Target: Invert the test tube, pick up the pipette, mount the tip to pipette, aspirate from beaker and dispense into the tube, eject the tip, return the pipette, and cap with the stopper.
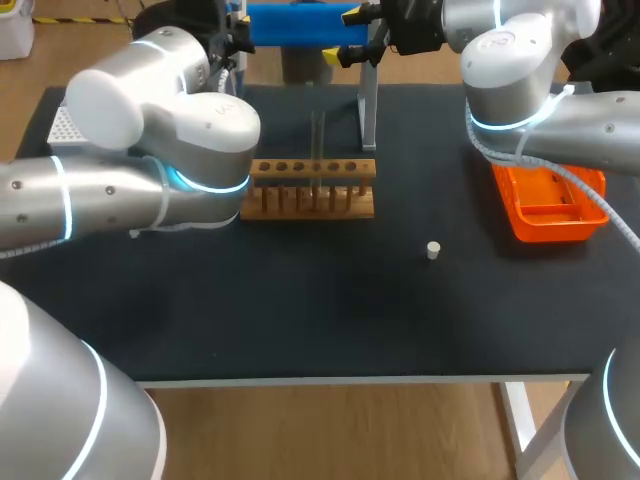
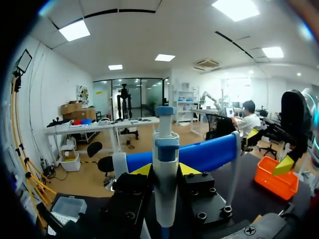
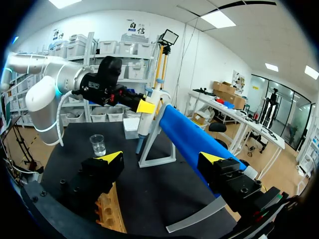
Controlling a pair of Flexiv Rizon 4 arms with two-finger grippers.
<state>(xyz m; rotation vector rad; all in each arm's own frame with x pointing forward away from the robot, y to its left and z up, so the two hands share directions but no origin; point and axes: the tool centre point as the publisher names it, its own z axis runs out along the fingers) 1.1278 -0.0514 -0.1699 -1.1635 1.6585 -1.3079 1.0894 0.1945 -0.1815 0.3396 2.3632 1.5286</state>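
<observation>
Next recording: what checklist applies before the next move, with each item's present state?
1. Left tool shut on pipette: ok.
2. Pipette free of blue bar: cannot tell.
3. Right tool open, empty: ok.
4. Test tube standing in rack: ok.
5. Beaker upright on table: ok.
6. Stopper free on table: ok.

Pipette [image 2: 165, 149]: lower end cut off below the left end effector [image 2: 165, 170]; the yellow fingertips [image 2: 143, 170] show on either side of its body. Head view: the left end effector shows beyond the left arm. Test tube [image 1: 318, 150] in the rack [image 1: 312, 187], nearer the robot than that end effector, shows only as a faint outline.
</observation>
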